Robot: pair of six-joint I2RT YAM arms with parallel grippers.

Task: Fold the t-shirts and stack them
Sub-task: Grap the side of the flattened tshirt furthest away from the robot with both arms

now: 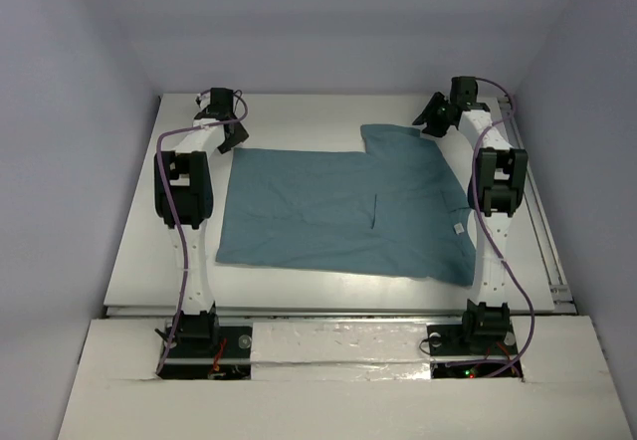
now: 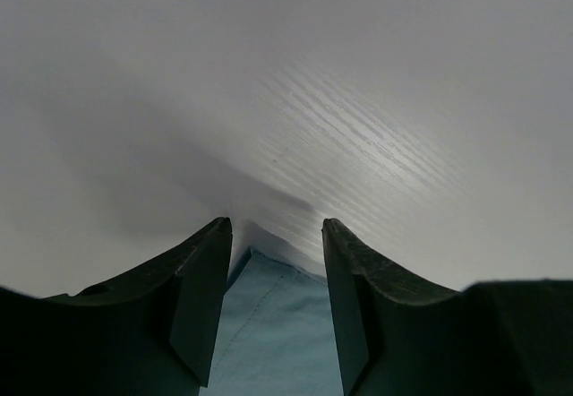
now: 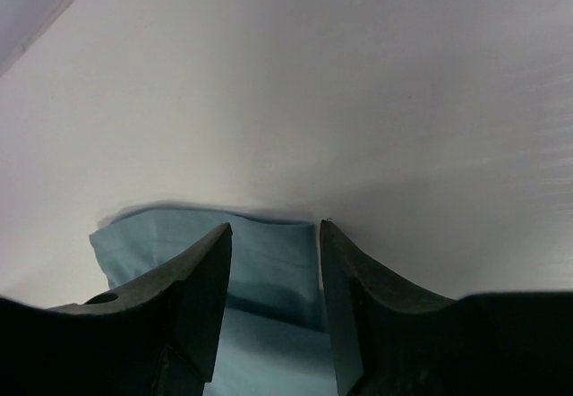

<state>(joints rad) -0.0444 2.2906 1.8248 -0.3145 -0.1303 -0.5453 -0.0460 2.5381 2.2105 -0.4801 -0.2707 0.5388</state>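
We see the t-shirt (image 1: pixel 338 211) lying flat on the table (image 1: pixel 299 121), seemingly folded once (one sleeve (image 1: pixel 383 139) shows far right). The left tool (image 2: pixel 273 235) and the right tool (image 3: pixel 273 235) stand open over its far corners, holding nothing; further folds remain, we judge.

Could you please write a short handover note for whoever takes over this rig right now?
Left gripper: open, empty, over the far left corner of the t-shirt.
Right gripper: open, empty, over the far right sleeve.
T-shirt: lies flat on the table.
Done: laid out flat; whether any fold is made I cannot tell.
Left: fold it and stack.
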